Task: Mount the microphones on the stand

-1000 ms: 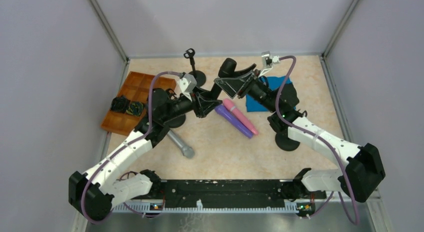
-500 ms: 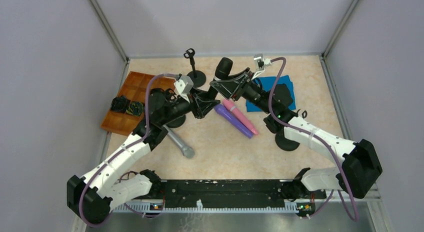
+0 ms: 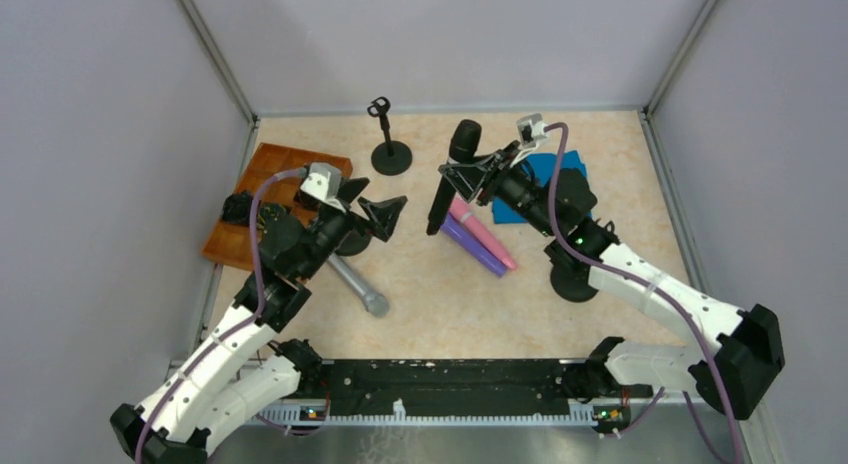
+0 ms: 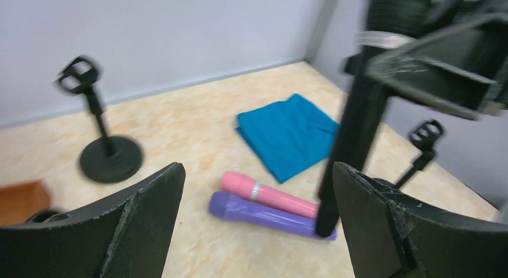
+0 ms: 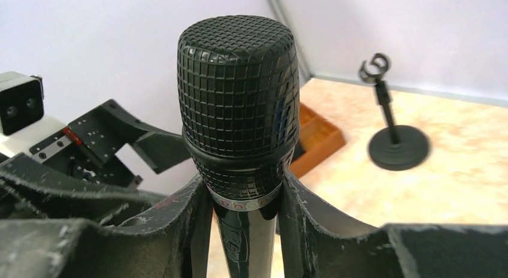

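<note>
My right gripper [image 3: 458, 177] [image 5: 245, 230] is shut on a black microphone [image 3: 452, 174] [image 5: 238, 92], just below its mesh head. The microphone hangs nearly upright over the table's middle, with its tail [image 4: 353, 140] above the purple one. My left gripper [image 3: 375, 210] [image 4: 257, 230] stands open and empty to its left. A pink microphone [image 3: 482, 231] [image 4: 269, 194] and a purple microphone [image 3: 468, 244] [image 4: 263, 213] lie side by side. A grey microphone [image 3: 357, 286] lies near the left arm. An empty black stand [image 3: 390, 154] [image 4: 108, 152] [image 5: 395, 143] rises at the back.
Another stand [image 3: 575, 280] with its clip [image 4: 426, 134] sits under the right arm. A third stand base [image 3: 350, 244] shows beneath the left arm. An orange tray [image 3: 262, 204] holding dark items lies at the left wall. A blue cloth [image 3: 560, 174] [image 4: 287, 131] lies at the back right.
My left gripper opened, let go of the black microphone and drew back to the left. My right gripper shut on the microphone and tipped it more upright.
</note>
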You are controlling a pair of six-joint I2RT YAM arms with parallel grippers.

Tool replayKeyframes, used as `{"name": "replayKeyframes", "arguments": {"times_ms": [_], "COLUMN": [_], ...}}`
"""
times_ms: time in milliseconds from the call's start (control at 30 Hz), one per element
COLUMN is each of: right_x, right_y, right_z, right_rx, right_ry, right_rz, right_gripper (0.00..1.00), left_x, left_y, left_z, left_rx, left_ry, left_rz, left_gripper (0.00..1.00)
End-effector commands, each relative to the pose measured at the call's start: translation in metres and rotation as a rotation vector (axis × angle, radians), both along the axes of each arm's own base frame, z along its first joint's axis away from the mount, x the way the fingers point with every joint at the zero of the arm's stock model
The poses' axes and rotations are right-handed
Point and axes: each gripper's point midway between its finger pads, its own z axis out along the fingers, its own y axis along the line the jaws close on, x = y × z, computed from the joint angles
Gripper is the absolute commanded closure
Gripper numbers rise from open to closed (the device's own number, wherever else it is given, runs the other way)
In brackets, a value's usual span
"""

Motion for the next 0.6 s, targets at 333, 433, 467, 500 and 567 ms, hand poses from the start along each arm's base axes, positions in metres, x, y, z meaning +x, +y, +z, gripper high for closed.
{"name": "replayKeyframes", "arguments": {"times_ms": [333, 433, 467, 500, 567], "right_x": [0.012, 0.011, 0.011, 0.010, 0.010], "right_y": [-0.054, -0.055, -0.055, -0.056, -0.055], "right_z": [-0.016, -0.023, -0.025, -0.026, -0.029], "right_rx": [-0.261, -0.278, -0.280, -0.283, -0.282], "right_ry": [-0.040, -0.033, -0.033, -0.032, -0.027], "right_rz": [-0.242, -0.241, -0.239, -0.240, -0.237], "right_gripper": [1.00, 1.00, 1.00, 1.00, 1.00], "left_x": [0.036, 0.032, 0.032, 0.032, 0.031], "left_y": [0.099, 0.099, 0.099, 0.097, 0.089], "left_z": [-0.115, -0.124, -0.129, -0.134, -0.146], "left_rx": [0.084, 0.072, 0.067, 0.060, 0.074], "left_ry": [0.405, 0.416, 0.419, 0.419, 0.424], "left_rz": [0.646, 0.642, 0.638, 0.630, 0.584], "left_gripper": [0.02, 0.02, 0.02, 0.02, 0.01]}}
